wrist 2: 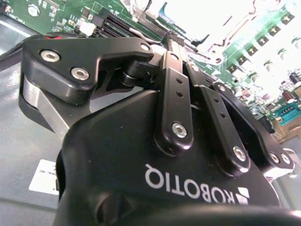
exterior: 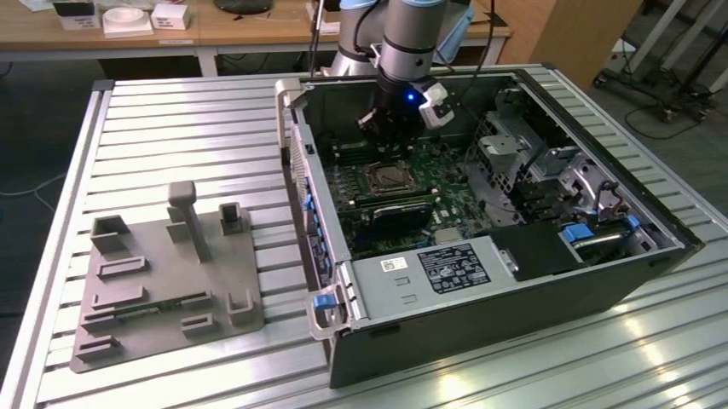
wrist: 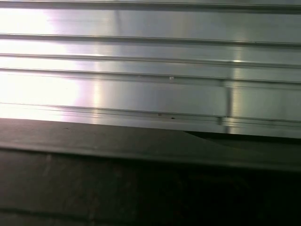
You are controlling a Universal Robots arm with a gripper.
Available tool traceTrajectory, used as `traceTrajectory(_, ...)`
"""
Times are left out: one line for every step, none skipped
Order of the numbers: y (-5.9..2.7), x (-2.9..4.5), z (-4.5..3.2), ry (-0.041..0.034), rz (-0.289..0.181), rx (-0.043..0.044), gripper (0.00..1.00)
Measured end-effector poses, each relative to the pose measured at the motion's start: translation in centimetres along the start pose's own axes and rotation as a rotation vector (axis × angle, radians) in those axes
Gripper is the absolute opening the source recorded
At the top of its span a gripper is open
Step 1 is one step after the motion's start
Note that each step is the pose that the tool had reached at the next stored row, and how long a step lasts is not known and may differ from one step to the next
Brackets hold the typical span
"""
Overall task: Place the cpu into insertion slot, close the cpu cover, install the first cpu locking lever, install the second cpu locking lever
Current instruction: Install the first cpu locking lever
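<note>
Insertion slot (exterior: 390,179) sits near the middle of the green motherboard (exterior: 449,183), inside the open computer case (exterior: 512,290) on the slatted tabletop (exterior: 182,119). In the exterior view a silvery frame, apparently the cpu cover (exterior: 390,168), seems to lie flat around the slot's darker centre, but whether the cpu is seated beneath it cannot be made out. The pincer (exterior: 384,135) hangs low over the board just beside the slot, and it is fully shut and holds nothing. The work looks to be at the cover or lever stage, with the levers too small to judge as latched.
</note>
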State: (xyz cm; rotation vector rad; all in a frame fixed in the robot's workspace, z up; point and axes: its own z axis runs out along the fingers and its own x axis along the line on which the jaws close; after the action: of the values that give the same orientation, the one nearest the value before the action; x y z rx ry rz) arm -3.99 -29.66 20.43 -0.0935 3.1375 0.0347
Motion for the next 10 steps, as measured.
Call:
traceTrajectory(0.00,0.00,0.00,0.0001,0.000,0.0000,0.10)
traceTrajectory(0.00,0.00,0.03,0.0000,0.000,-0.0002,0.10)
traceTrajectory(0.00,0.00,0.06,0.0000,0.000,-0.0002,0.10)
traceTrajectory(0.00,0.00,0.06,0.0000,0.000,-0.0001,0.10)
traceTrajectory(0.00,0.00,0.06,0.0000,0.000,-0.0002,0.10)
traceTrajectory(0.00,0.00,0.06,0.0000,-0.001,-0.0001,0.10)
traceTrajectory(0.00,0.00,0.07,0.0000,-0.003,-0.0001,0.10)
traceTrajectory(0.00,0.00,0.07,0.0000,-0.005,-0.0001,0.10)
traceTrajectory(0.00,0.00,0.07,0.0001,-0.007,-0.0002,0.10)
traceTrajectory(0.00,0.00,0.07,0.0002,-0.008,-0.0002,0.10)
